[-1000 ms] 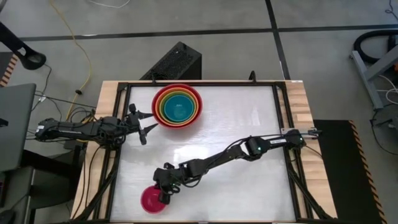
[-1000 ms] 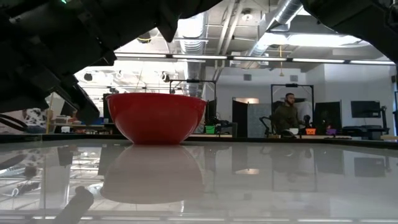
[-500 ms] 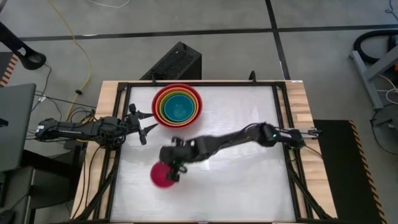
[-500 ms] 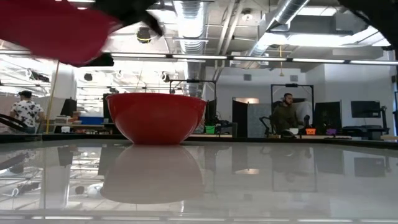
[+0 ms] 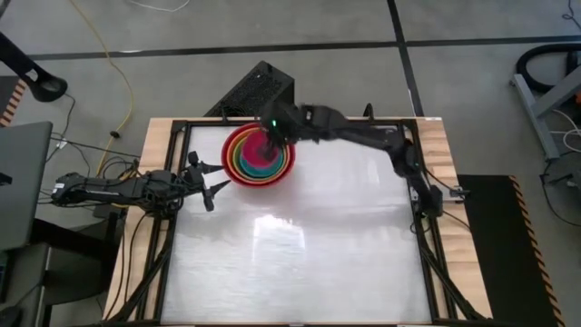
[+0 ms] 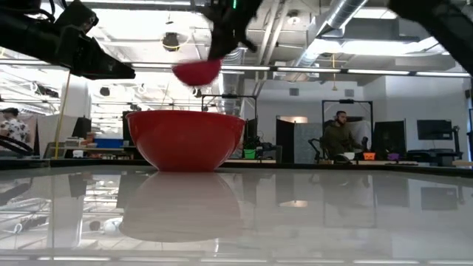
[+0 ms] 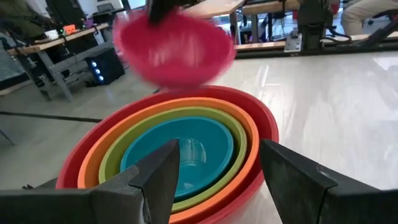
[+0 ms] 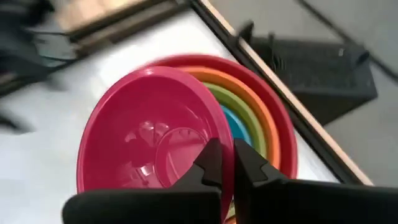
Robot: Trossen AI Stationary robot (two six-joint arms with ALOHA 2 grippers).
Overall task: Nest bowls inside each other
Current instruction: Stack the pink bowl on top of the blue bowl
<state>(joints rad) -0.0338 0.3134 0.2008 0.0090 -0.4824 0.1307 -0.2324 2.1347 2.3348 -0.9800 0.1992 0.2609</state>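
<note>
A stack of nested bowls stands at the table's far left: red (image 5: 233, 169) outermost, then orange (image 7: 245, 140), lime green (image 7: 238, 163) and teal (image 7: 186, 155) innermost. The red bowl (image 6: 188, 139) rests on its base on the white table. A magenta pink bowl (image 5: 261, 148) hangs just above the stack, with my right gripper (image 8: 227, 163) shut on it. In the low view the pink bowl (image 6: 196, 72) is clear of the red rim. My left gripper (image 5: 211, 184) waits open and level beside the stack, at the table's left edge. My right gripper pinches the pink bowl's rim (image 8: 222, 134), one finger (image 8: 210, 163) inside the bowl and the other (image 8: 247, 167) outside its wall. The fingers slant down from the table's far right side. The bowl hangs clear above the teal bowl, its opening upward, a little tilted.
A black box (image 5: 257, 91) sits on the floor beyond the table's far edge. The dark frame rails (image 5: 407, 145) run along the table's sides. The white tabletop (image 5: 300, 245) lies bare toward the near and right edges. A person (image 6: 341, 139) sits far back in the room.
My right gripper, shut on the pink bowl, has lifted it off the table near the front edge and swung it up and toward the far edge, until it hangs over the nested stack. The gripper has tipped to a shallower slant. The stack has stayed in place.
</note>
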